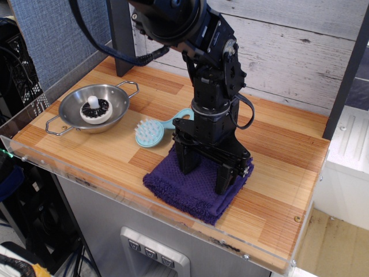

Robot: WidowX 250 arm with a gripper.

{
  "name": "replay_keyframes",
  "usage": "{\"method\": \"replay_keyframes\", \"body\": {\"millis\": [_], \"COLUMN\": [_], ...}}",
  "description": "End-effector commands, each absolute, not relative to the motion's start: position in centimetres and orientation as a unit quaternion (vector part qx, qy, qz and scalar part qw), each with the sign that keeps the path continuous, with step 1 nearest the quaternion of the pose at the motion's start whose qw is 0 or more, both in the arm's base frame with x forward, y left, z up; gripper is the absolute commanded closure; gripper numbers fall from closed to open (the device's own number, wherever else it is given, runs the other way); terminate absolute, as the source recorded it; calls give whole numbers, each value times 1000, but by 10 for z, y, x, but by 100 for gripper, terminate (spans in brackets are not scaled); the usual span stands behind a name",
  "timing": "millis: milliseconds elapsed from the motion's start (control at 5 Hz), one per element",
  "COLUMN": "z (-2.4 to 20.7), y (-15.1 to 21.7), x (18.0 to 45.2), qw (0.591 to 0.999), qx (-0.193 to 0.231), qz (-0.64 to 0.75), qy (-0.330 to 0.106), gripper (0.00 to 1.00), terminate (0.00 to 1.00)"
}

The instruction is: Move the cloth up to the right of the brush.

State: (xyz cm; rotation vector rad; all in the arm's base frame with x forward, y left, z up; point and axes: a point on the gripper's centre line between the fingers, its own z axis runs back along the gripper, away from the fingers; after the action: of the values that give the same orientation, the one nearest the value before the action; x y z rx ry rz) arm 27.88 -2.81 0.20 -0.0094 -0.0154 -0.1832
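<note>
Pressing down onto the cloth (193,187), the hand (205,175) stands with its two fingers (184,161) spread wide, both tips on the purple fabric; nothing is pinched between them. Cloth lies flat near the front edge of the wooden surface (282,167), just right of and below the brush (151,133). Brush head close to the cloth's upper left corner, contact unclear. Steel bowl (115,104) further left, holding a white and black round piece (94,109).
</note>
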Motion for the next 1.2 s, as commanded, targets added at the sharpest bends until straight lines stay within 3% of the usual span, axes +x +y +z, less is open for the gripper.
{"method": "replay_keyframes", "body": {"millis": [0,400,600,800,1000], "z": [-55,-74,-74,-52,-16], "y": [-48,-42,-35,-39,-42], "x": [298,378,385,370,360], "qw": [989,988,988,990,992], "qx": [11,-6,-11,16,58], "qz": [-122,-95,-84,-98,-111], "qy": [81,121,130,100,26], "gripper": [0,0,0,0,0], "terminate": [0,0,0,0,0]}}
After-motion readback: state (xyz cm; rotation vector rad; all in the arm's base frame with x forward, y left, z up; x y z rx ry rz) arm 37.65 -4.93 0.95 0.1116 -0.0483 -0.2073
